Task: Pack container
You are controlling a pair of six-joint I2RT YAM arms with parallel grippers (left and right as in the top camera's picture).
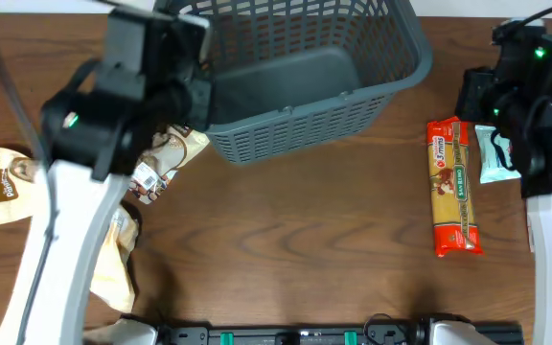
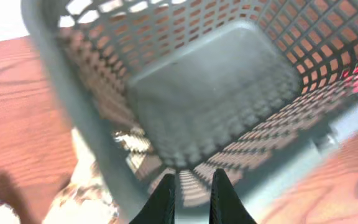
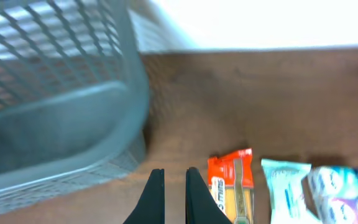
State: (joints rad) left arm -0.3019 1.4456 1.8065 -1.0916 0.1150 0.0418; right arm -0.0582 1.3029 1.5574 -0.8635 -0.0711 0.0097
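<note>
The brown wood-grain table (image 1: 295, 249) fills the overhead view. The container (image 1: 305, 125), a large dark grey plastic basket with slotted lattice walls and a solid floor, sits at the upper centre of the frame. The top edge cuts off its far side, and its left rim is hidden under the black head of the left arm (image 1: 75, 211), a white arm rising from the lower left. The right arm (image 1: 549, 220) stands at the right edge, partly out of frame.

The left gripper (image 2: 192, 186) hovers over the basket's near rim with its jaws drawn together and nothing between them; the wrist picture is blurred. The right gripper (image 3: 174, 180) is likewise pinched closed on nothing, above bare table to the right of the basket.

A long orange rectangular snack packet (image 1: 453, 187) lies right of the basket, well apart from it. A tan paper packet (image 1: 3, 182) lies at the far left. A pale yellow crinkled packet (image 1: 113, 259) is largely covered by the left arm. A white-and-brown packet (image 1: 166, 158) lies just beside the basket's left corner, half hidden. A small pale teal packet (image 1: 494, 153) is partly under the right arm, its print unreadable.
</note>
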